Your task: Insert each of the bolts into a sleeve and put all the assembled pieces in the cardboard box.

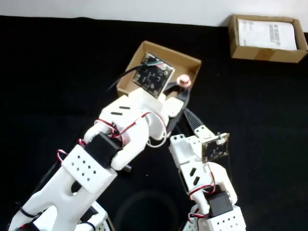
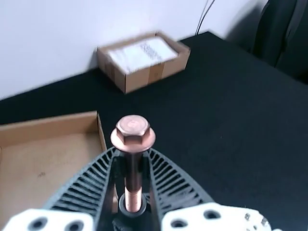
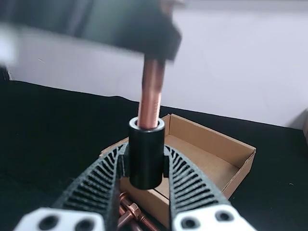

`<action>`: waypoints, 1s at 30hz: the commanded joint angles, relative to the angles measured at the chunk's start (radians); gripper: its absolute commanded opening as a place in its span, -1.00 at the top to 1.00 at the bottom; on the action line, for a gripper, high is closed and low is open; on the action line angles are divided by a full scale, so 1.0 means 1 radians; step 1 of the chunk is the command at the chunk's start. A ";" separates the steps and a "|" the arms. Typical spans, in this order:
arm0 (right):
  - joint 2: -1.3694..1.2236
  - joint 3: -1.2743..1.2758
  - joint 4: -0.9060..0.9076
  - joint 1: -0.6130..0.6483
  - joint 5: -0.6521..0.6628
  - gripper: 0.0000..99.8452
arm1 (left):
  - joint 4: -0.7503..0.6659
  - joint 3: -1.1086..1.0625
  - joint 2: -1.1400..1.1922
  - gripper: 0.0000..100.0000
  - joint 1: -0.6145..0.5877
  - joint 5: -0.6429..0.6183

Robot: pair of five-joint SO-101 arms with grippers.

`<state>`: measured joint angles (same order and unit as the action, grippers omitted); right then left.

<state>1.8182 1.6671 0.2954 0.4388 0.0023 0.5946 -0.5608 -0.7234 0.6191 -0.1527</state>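
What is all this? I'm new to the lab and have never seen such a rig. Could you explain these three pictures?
These are two small white robot arms at a black table. One picture looks down from above. The other two come from a camera on each arm's wrist, looking along its gripper. The left gripper holds a copper bolt by its shaft. The right gripper holds a black sleeve, and the bolt's shaft reaches into its top. Beside them sits an open cardboard box. A few loose bolts lie on the table by it. A second box, holding a printed sheet, stands at the table's far corner.
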 commanded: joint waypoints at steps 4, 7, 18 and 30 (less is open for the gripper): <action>0.016 0.125 -0.025 0.005 -0.002 0.98 | -0.017 -0.005 -0.010 0.96 -0.010 0.003; 0.016 0.125 -0.025 0.004 -0.002 0.98 | 0.021 0.001 -0.012 0.78 -0.019 -0.003; 0.016 0.125 -0.025 0.002 -0.003 0.98 | 0.272 0.067 -0.012 0.69 -0.018 0.046; 0.015 -0.061 0.101 0.002 -0.003 0.98 | 0.551 0.171 -0.058 0.70 -0.091 0.081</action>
<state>1.8167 1.6579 0.3399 0.4388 0.0023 1.1101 -0.4427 -0.7311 0.5669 -0.0775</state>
